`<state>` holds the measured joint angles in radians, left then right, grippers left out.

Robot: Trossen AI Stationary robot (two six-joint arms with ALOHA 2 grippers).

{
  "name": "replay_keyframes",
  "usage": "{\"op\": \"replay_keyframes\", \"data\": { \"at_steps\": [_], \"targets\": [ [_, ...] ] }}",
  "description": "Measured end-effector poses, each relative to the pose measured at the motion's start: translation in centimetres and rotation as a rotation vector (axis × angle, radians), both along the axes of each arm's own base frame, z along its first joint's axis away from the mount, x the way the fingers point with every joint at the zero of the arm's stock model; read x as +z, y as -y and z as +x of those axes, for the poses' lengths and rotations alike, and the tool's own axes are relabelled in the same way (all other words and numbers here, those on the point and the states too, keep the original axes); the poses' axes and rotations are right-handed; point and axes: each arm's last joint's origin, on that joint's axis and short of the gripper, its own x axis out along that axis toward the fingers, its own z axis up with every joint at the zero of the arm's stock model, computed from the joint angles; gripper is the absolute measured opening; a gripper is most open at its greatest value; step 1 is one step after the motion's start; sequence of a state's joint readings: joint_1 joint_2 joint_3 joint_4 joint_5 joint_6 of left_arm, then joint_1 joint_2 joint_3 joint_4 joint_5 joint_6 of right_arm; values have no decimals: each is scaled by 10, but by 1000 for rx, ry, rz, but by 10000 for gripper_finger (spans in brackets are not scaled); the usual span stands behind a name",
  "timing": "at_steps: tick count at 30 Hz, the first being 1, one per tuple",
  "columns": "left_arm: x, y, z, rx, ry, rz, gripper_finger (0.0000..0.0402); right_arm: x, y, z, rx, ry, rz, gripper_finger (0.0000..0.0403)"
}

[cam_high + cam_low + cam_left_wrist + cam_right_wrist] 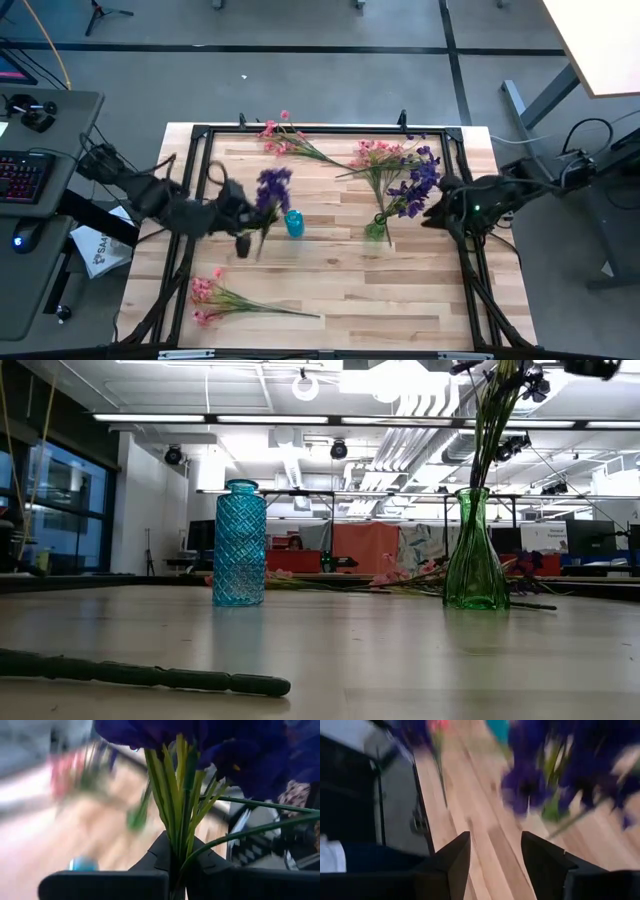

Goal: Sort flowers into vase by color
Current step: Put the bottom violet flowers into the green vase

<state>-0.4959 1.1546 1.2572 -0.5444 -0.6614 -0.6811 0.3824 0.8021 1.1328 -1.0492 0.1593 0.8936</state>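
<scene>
Gripping a deep purple artificial flower sprig (272, 187) beside the small blue glass vase (294, 222), high view shows left gripper (243, 215); low view: green glass vase (475, 556) holding stems; right wrist: right gripper (495, 851) fingers apart, empty.

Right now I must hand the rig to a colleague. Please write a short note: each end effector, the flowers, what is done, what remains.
Left end effector: shut on a purple sprig, held beside the blue vase.
Right end effector: open, by the green vase.
Done: purple flowers stand in the green vase.
Left: blue vase looks empty; pink bunches lie at the far edge, far middle and near left.
</scene>
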Motion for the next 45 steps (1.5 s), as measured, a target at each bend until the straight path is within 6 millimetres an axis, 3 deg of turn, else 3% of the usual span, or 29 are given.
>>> {"op": "replay_keyframes", "data": {
  "at_steps": [3,7,13,18,23,28,33,39,45],
  "targets": [
    [10,-10,33,-88,128,128,4,13,2,0,-42,87,-24,167],
    [2,-27,88,-252,275,223,3,20,4,2,-94,155,-70,167],
    [-50,-61,164,-335,367,212,3,20,4,2,-71,167,-124,167],
    [-91,-79,203,-320,489,152,3,21,6,3,-117,183,-208,167],
    [-112,-95,216,-243,542,173,3,21,7,3,-126,187,-238,167],
    [-112,-105,216,-189,534,220,3,21,7,3,-125,187,-241,167],
    [-110,-110,216,-144,537,290,3,21,7,3,-121,187,-245,167],
    [-129,-111,224,-150,507,267,3,21,7,3,-128,188,-252,167],
    [-128,-110,224,-133,518,264,3,21,8,3,-142,190,-260,167]
  ]
}}
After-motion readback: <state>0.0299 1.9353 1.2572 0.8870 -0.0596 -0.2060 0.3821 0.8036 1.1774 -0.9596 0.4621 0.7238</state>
